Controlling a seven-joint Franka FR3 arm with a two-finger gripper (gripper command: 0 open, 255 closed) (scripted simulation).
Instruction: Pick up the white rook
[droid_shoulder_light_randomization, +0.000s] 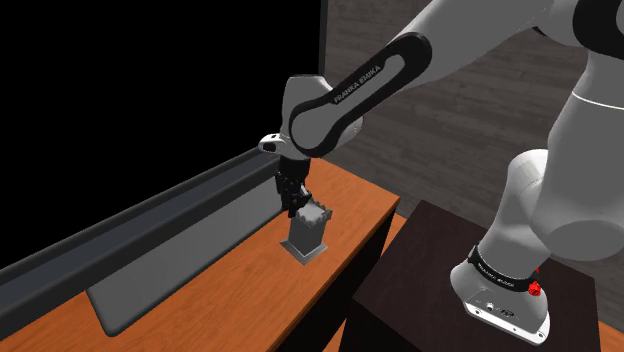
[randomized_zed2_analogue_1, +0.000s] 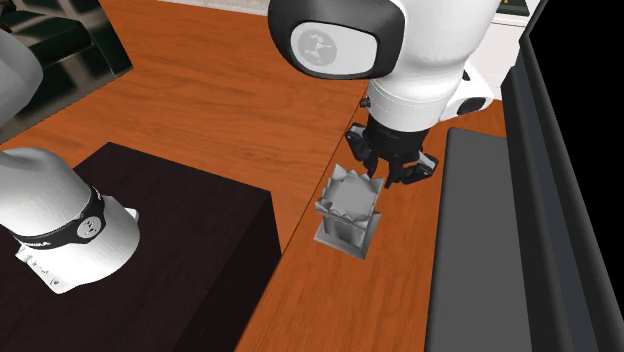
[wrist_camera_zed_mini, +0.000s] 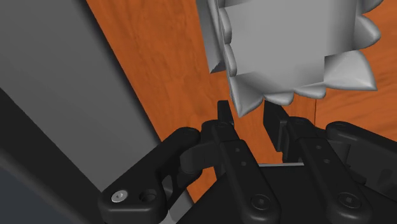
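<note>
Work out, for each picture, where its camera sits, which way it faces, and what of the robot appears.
Shoulder view: beside the stand, looking down across the desk at the grey rook; arm and gripper show.
Second exterior view: high up, looking steeply down at the rook; arm and gripper show.
Wrist view: on the hand, looking along the gripper at the rook's toothed top.
All three share rook and gripper.

Seemingly a home study: an orange-brown wooden desk (droid_shoulder_light_randomization: 355, 200) bearing a flat grey slab (droid_shoulder_light_randomization: 180, 250) and dark rail (droid_shoulder_light_randomization: 150, 213).
</note>
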